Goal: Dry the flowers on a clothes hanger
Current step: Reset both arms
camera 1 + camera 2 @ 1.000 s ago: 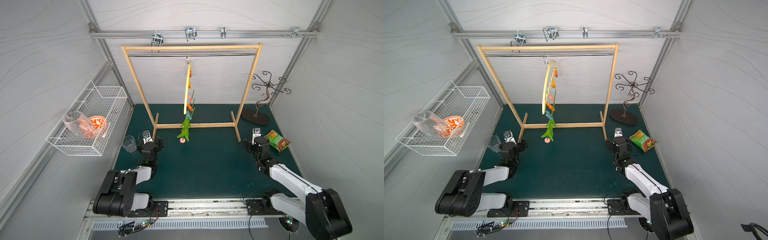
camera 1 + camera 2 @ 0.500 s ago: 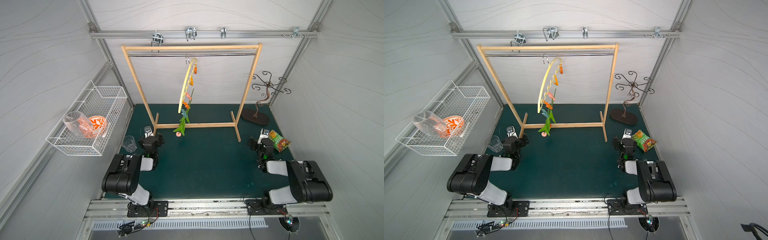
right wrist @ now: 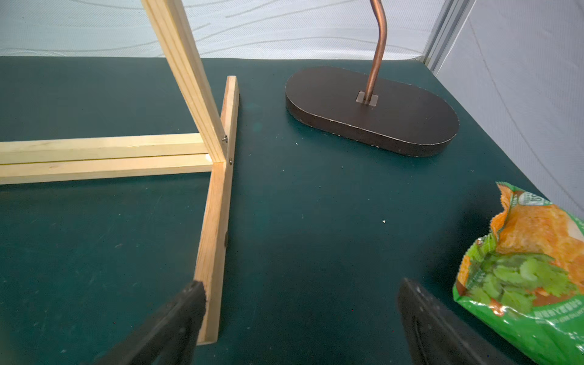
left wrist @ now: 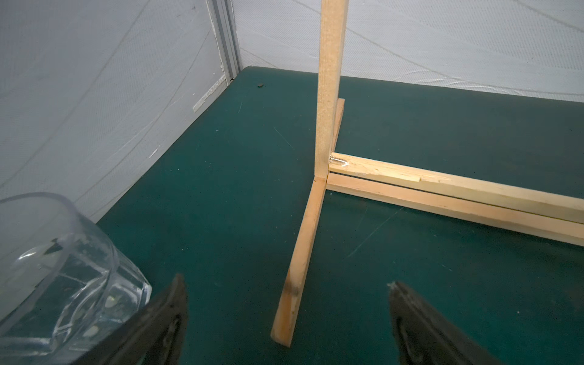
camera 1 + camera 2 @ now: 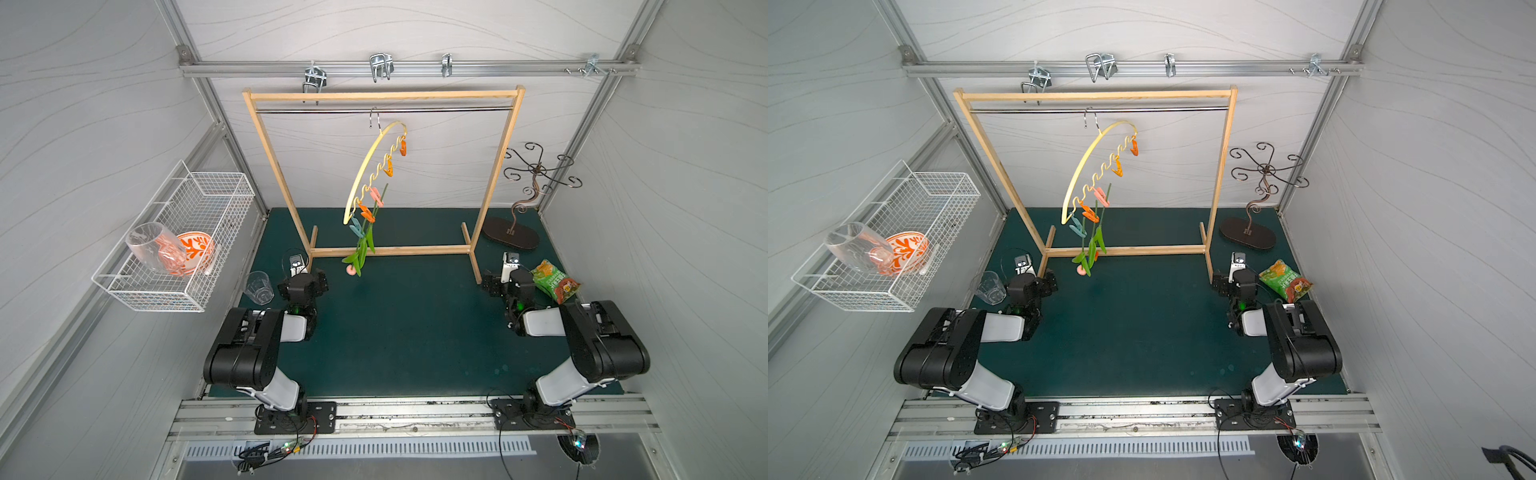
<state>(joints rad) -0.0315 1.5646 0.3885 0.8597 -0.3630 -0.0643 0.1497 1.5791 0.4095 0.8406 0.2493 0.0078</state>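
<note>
The pale yellow clothes hanger (image 5: 371, 167) (image 5: 1087, 168) hangs by its metal hook from the rack's rail, turned at an angle, with orange, pink and teal clothespins along its wavy bar. The flowers (image 5: 362, 248) (image 5: 1093, 246) hang head down from the pins, clear of the mat; a pink head (image 5: 352, 270) is lowest. My left gripper (image 5: 302, 280) (image 4: 286, 281) stands open and empty near the rack's left foot, low over the mat. Open and empty too, my right gripper (image 5: 504, 284) (image 3: 302, 282) sits by the rack's right foot.
The wooden rack frame (image 5: 382, 96) spans the back of the green mat. A clear glass cup (image 5: 258, 286) stands beside my left gripper. A green snack bag (image 5: 555, 280) lies next to my right gripper, with a metal jewellery stand (image 5: 513, 237) behind. A wire basket (image 5: 232, 183) hangs on the left wall.
Both arms have pulled back and folded near their bases, grippers still open. The hanger has swung round from edge-on to an angled face, and the flowers have drifted left with it.
</note>
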